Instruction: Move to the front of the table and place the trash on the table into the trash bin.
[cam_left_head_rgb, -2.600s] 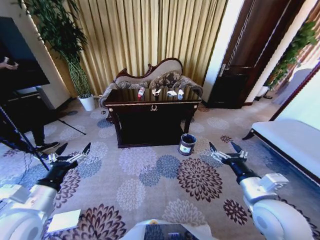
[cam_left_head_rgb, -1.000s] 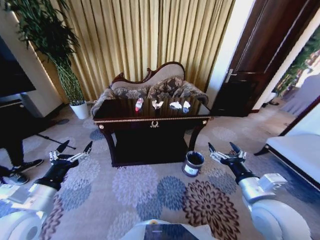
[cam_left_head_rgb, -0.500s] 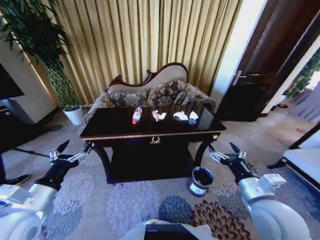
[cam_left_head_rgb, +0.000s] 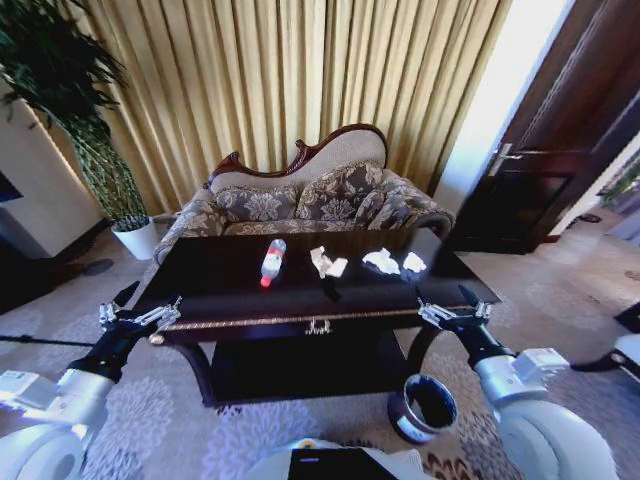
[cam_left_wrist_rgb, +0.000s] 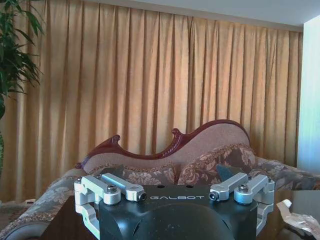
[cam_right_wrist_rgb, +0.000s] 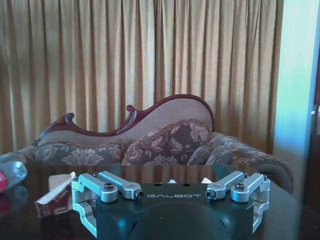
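Both splayed wide and empty, the left gripper (cam_left_head_rgb: 140, 308) and right gripper (cam_left_head_rgb: 452, 303) flank the glossy dark-brown wooden table (cam_left_head_rgb: 220, 290) bearing a red-capped clear plastic bottle (cam_left_head_rgb: 271, 262).

Right gripper (cam_right_wrist_rgb: 176, 192) spread open low over dark glossy table (cam_right_wrist_rgb: 295, 212), crumpled paper scrap (cam_right_wrist_rgb: 55, 192) and bottle's red cap (cam_right_wrist_rgb: 2, 181) on it, patterned sofa (cam_right_wrist_rgb: 165, 142) and gold curtains (cam_right_wrist_rgb: 125, 60) behind.

Gold curtains (cam_left_head_rgb: 290, 90) — carved sofa (cam_left_head_rgb: 310, 195) — floral carpet (cam_left_head_rgb: 140, 420).
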